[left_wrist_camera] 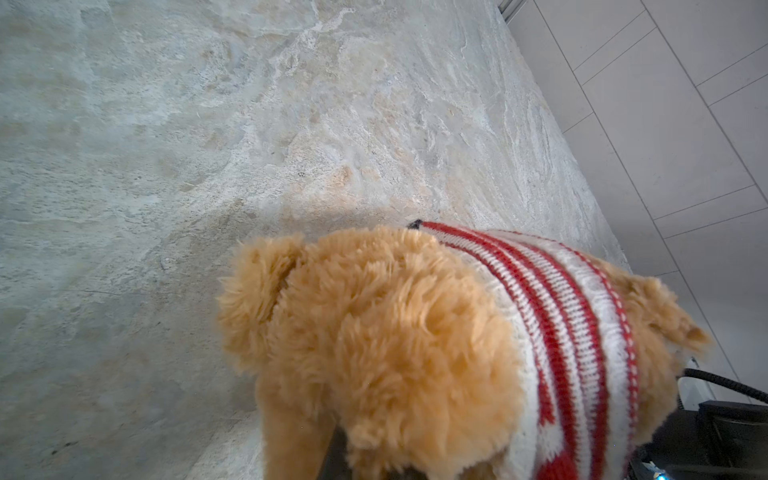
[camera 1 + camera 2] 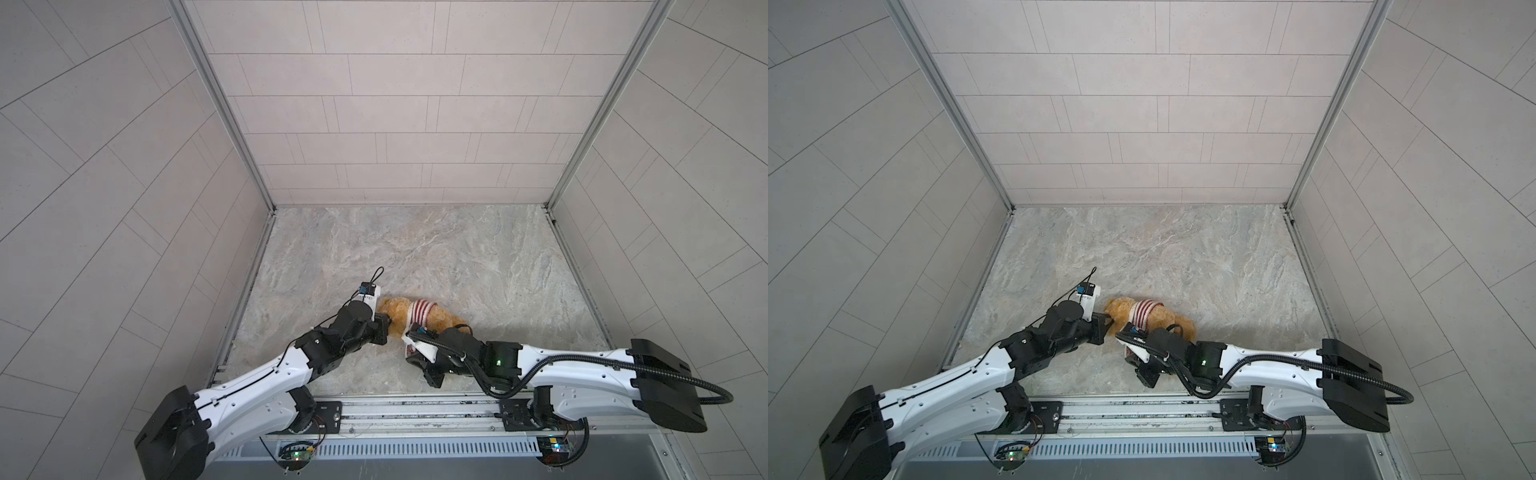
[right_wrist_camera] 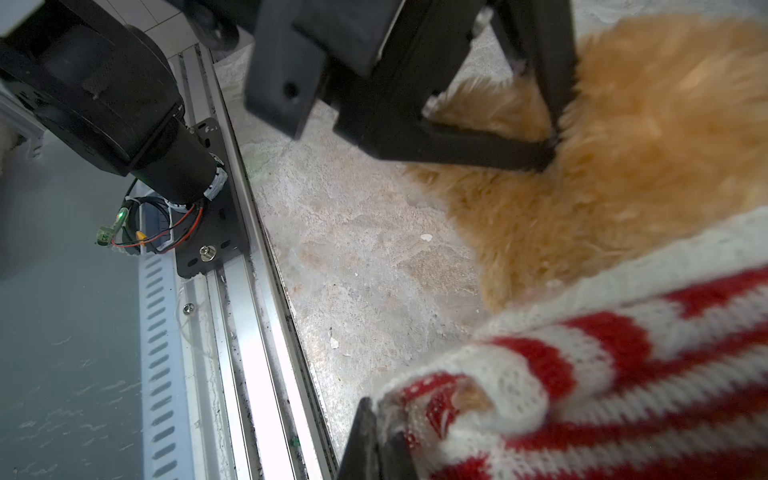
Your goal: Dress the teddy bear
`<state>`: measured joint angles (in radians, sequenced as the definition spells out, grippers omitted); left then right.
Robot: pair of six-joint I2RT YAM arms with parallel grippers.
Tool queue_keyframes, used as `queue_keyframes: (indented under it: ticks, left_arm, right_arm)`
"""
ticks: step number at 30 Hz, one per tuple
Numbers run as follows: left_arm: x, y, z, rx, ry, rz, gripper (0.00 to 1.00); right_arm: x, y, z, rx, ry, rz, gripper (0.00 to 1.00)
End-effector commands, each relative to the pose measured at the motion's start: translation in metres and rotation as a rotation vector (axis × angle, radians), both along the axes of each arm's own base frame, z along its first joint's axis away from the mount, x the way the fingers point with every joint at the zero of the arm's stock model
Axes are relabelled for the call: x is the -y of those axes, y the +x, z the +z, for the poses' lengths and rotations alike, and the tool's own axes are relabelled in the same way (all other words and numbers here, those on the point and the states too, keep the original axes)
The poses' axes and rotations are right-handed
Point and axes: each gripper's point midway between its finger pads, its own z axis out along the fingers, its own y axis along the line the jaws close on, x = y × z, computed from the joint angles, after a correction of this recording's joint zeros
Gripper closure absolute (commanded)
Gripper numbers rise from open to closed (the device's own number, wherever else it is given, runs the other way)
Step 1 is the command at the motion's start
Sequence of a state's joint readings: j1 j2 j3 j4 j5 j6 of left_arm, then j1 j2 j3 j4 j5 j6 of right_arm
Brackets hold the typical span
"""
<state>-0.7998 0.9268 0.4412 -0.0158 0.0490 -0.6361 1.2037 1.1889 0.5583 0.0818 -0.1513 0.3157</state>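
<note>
One teddy bear (image 2: 392,309), one striped sweater (image 2: 422,314), one stone table (image 2: 415,249), two robot arms (image 2: 266,376) (image 2: 573,368).

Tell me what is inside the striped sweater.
The teddy bear fills the sweater; head and lower body stick out. Fur shows in several knit openings; its torso is covered.

from my seat the teddy bear (image 1: 374,353) reads as long, shaggy plush, soft and matt. the sweater (image 1: 561,316) is ribbed knitted yarn, slightly fuzzy. the tabletop (image 1: 208,145) looks like rough, matt stone. the rail (image 3: 253,332) is bare metal with a dull sheen. the left gripper (image 3: 550,151) looks like matt black plastic, and the walls (image 2: 374,83) look smooth and matt.
</note>
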Motion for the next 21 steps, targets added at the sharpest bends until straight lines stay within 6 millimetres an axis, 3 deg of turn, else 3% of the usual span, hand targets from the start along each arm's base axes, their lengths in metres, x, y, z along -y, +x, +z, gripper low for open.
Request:
queue_keyframes:
  ticks: [1,6,14,18,21]
  left_arm:
    - [-0.001,0.018,0.044,0.084,-0.121,0.074,1.0]
    - [-0.01,0.018,0.04,0.1,-0.114,0.1,1.0]
    - [-0.005,0.017,0.043,0.122,-0.184,0.086,1.0]
    - [0.002,0.014,0.049,0.129,-0.2,0.041,1.0]
    - [0.001,0.01,0.048,0.14,-0.18,0.017,1.0]
  right_arm:
    - [0.01,-0.018,-0.011,-0.047,-0.039,0.046,1.0]
    - [0.017,-0.026,0.004,-0.03,0.033,0.077,1.0]
    - [0.033,0.009,-0.008,0.064,-0.051,-0.083,1.0]
    - [0.031,0.022,0.003,0.108,-0.056,-0.135,1.0]
    - [0.045,0.031,0.022,0.172,-0.047,-0.193,0.97]
